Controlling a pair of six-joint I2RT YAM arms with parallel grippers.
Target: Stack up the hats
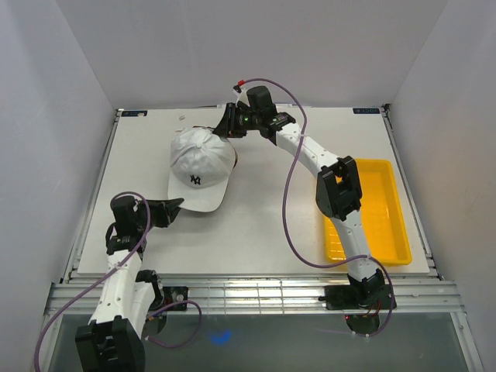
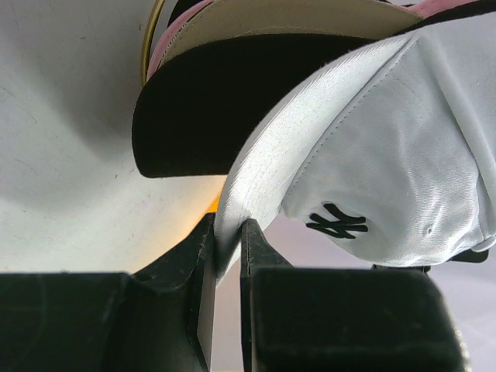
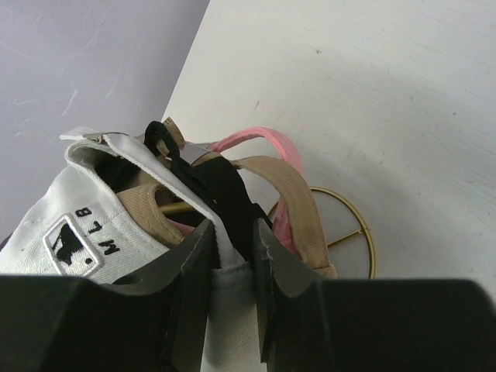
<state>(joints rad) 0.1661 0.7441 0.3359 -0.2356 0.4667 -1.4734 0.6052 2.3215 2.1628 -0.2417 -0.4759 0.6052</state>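
Top view: we note the white cap [image 1: 200,167] left of centre on the worktop [image 1: 271,225], with the left tool [image 1: 175,206] at its brim and the right tool [image 1: 229,124] at its rear.
Left wrist: the left tool is clamped on the white brim, which overlaps the black cap [image 2: 194,116].
Right wrist: the right tool is pinched on the white cap's rear fabric.

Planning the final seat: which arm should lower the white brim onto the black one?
Likely left: left gripper pinches the white brim over the black brim; right gripper holds the white cap at its rear.
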